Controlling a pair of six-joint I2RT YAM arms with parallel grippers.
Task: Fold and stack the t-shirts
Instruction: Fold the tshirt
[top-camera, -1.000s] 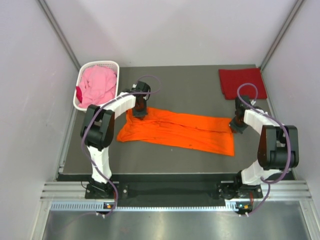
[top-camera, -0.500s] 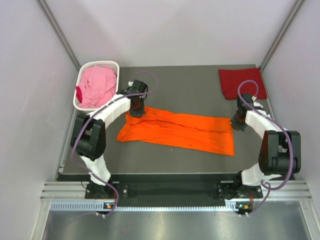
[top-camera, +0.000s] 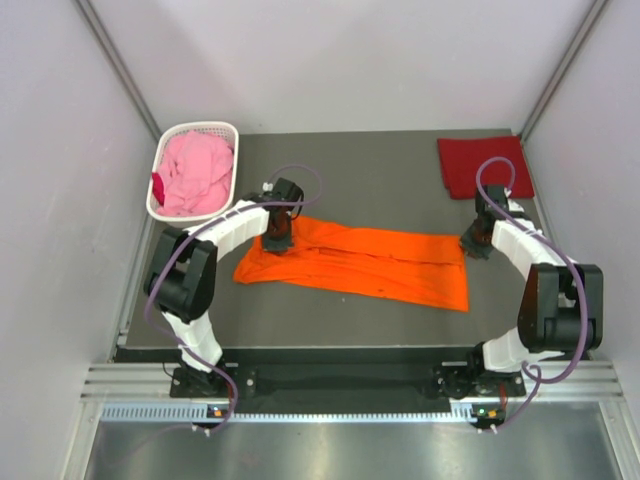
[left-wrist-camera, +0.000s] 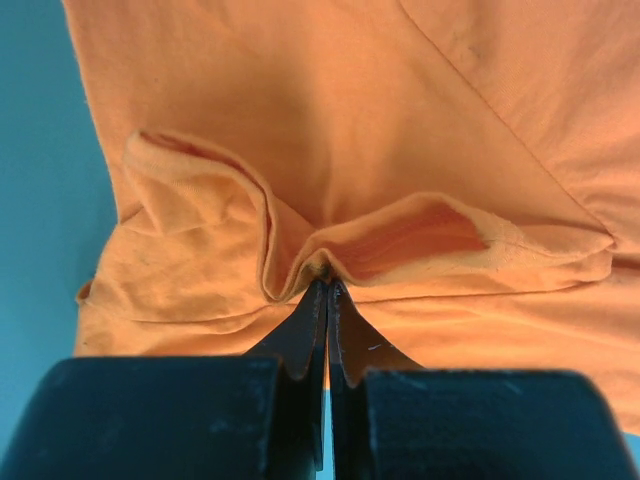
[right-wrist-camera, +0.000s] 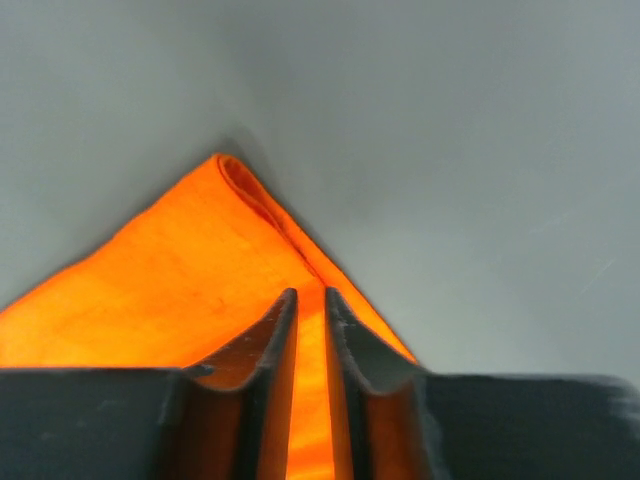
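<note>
While I watch from the top view, the orange t-shirt (top-camera: 372, 262) lies spread lengthwise across the middle of the grey mat (top-camera: 380, 170). The left gripper (top-camera: 278, 240) sits on its 9 o'clock end, the right gripper (top-camera: 474, 244) on its 3 o'clock end. The dark red t-shirt (top-camera: 485, 166) lies flat at 1 o'clock, reaching almost to the mat's far and right edges, well apart from the orange one. The pink t-shirt (top-camera: 195, 170) is bunched in the white basket (top-camera: 200, 128) at 10 o'clock, against the left wall. Bare mat stretches at 12 o'clock between basket and red shirt, and a narrower strip runs at 6 o'clock along the near edge.

On the left wrist camera, the dark fingers (left-wrist-camera: 300, 335) are pressed together, pinching a raised fold of orange cloth at their tips; bare surface shows at 9 o'clock.

On the right wrist camera, the fingers (right-wrist-camera: 262, 345) stand a slit apart over a folded orange corner pointing to 12 o'clock. I cannot tell whether they grip any cloth. Bare grey surface surrounds that corner.
</note>
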